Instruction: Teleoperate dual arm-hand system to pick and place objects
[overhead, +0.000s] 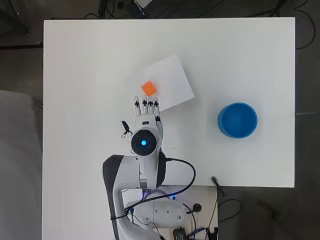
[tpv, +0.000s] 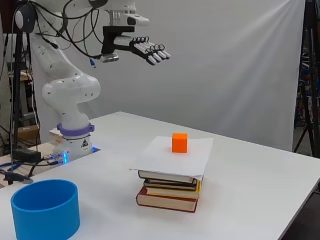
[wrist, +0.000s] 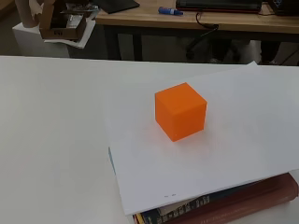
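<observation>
Our black-and-white hand, fingers straight and empty, hovers high above the table; at its 12 o'clock sits the small orange cube on white paper atop stacked books.

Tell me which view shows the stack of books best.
The side view: the stack of books shows whole there, page edges stacked under the white sheet that carries the orange cube. The wrist view catches only spine edges below the sheet. In the overhead view the sheet hides the books entirely.

Tiny print near the edge of the sheet is illegible; lettering on the book spines cannot be read.
</observation>
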